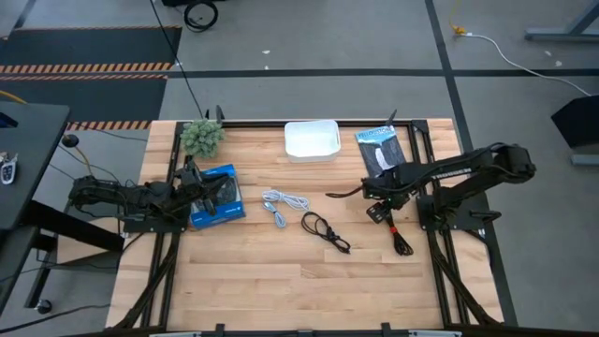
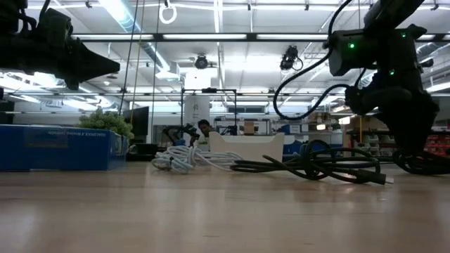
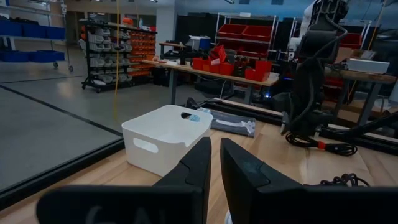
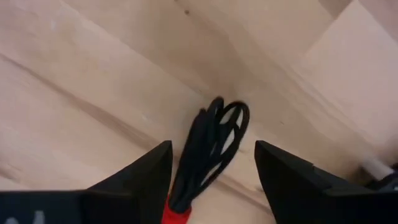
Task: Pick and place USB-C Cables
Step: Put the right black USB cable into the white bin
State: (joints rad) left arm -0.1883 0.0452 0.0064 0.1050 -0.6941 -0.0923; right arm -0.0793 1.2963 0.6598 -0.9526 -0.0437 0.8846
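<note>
Three bundled cables lie on the wooden table. The white cable (image 1: 281, 204) and one black cable (image 1: 324, 230) rest near the middle. A second black cable with a red tie (image 1: 400, 240) lies by the right arm. My right gripper (image 4: 212, 163) is open and points down over that cable (image 4: 214, 134), one finger on either side of the loop end, touching nothing. My left gripper (image 3: 216, 168) is shut and hovers level over the blue box (image 1: 217, 197), facing the white tray (image 3: 165, 137).
The white tray (image 1: 312, 139) stands at the far edge, with a flat black-and-blue packet (image 1: 381, 148) to its right and a small green plant (image 1: 201, 138) to its left. Bare wood stretches along the near half of the table (image 1: 299, 290).
</note>
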